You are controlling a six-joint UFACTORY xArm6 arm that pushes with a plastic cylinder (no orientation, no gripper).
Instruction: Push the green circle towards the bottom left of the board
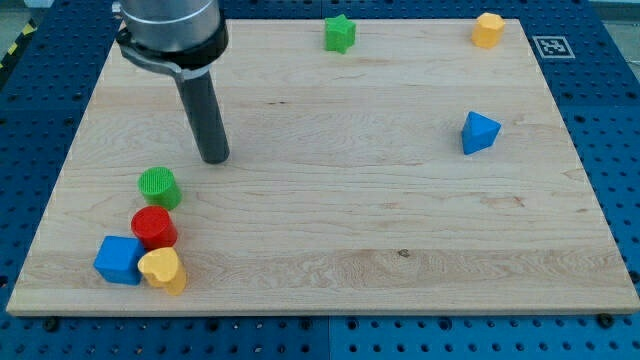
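The green circle (158,187) is a short green cylinder on the wooden board (330,200), at the view's left, a little below the middle. My tip (214,158) is the lower end of the dark rod, just up and to the right of the green circle, with a small gap between them. Right below the green circle sits a red cylinder (154,227), nearly touching it.
A blue cube (119,259) and a yellow heart-like block (163,270) lie at the bottom left, next to the red cylinder. A green star (340,33) and a yellow block (488,30) sit at the top. A blue triangular block (479,132) is at the right.
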